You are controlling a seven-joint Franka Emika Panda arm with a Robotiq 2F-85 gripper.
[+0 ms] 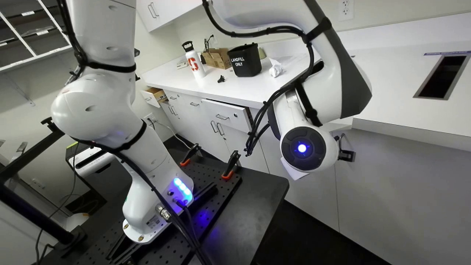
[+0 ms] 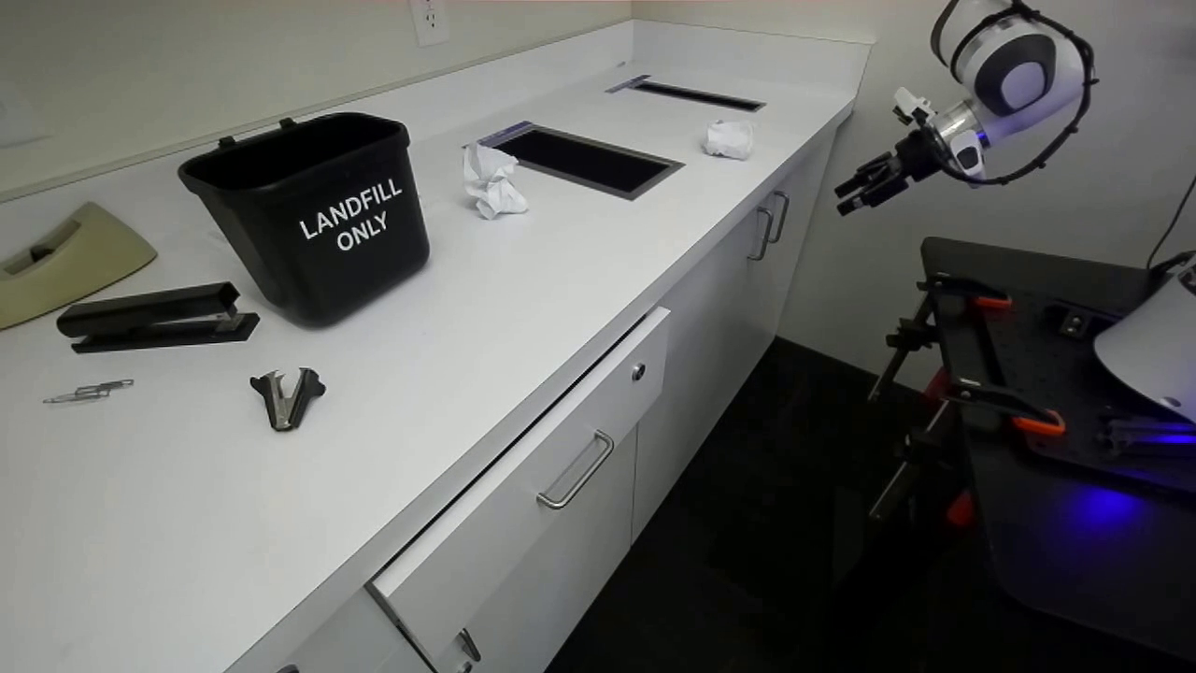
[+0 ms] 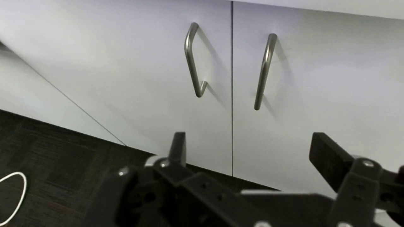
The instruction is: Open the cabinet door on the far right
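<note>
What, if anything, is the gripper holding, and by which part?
Nothing is held: the black two-fingered gripper stands open, apart from the silver bar handle on the white flat-panel cabinet door at right in the wrist view.

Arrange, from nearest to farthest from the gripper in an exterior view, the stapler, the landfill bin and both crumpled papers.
1. Rightmost crumpled paper
2. Other crumpled paper, left of that
3. Landfill bin, further left
4. Stapler, left of bin
</note>
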